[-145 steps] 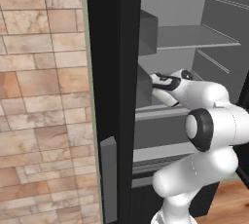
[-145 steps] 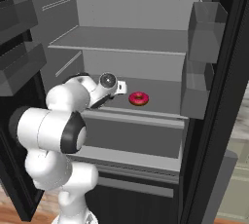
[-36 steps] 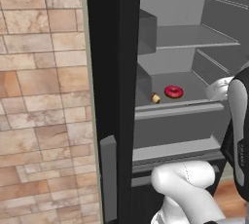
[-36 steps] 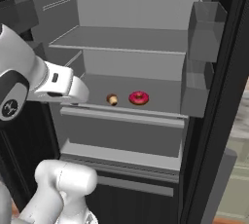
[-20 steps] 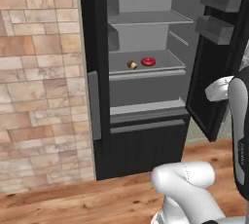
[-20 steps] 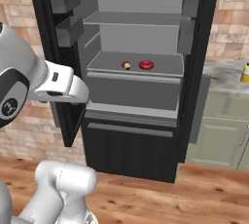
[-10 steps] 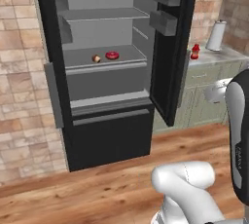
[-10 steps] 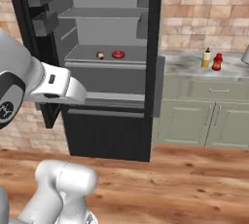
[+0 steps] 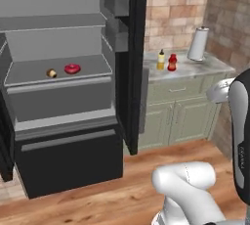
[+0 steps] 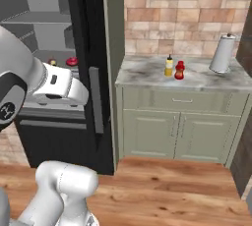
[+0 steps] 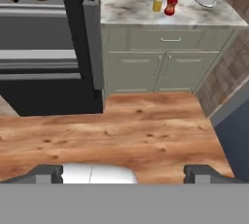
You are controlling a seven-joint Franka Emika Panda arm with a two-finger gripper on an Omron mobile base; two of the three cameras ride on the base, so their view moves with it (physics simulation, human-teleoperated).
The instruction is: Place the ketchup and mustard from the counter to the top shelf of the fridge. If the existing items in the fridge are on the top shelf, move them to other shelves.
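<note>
Two bottles on counter (image 10: 147,75)

We see the top shelf (image 9: 53,22) lying bare, with the donut (image 9: 72,68) and cupcake (image 9: 51,73) on the shelf below. The open black fridge door (image 10: 93,63) stands between the fridge interior and the counter (image 10: 147,75). There the mustard (image 10: 169,66) and ketchup (image 10: 179,70) stand nearly touching, a paper towel roll (image 10: 221,54) well to their right, bare slab on the left.

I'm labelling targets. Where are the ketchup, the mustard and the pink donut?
ketchup (image 10: 180,70), right base view, on its red body.
mustard (image 10: 169,67), right base view, on its yellow body.
pink donut (image 9: 72,68), left base view, on the frosted ring.
</note>
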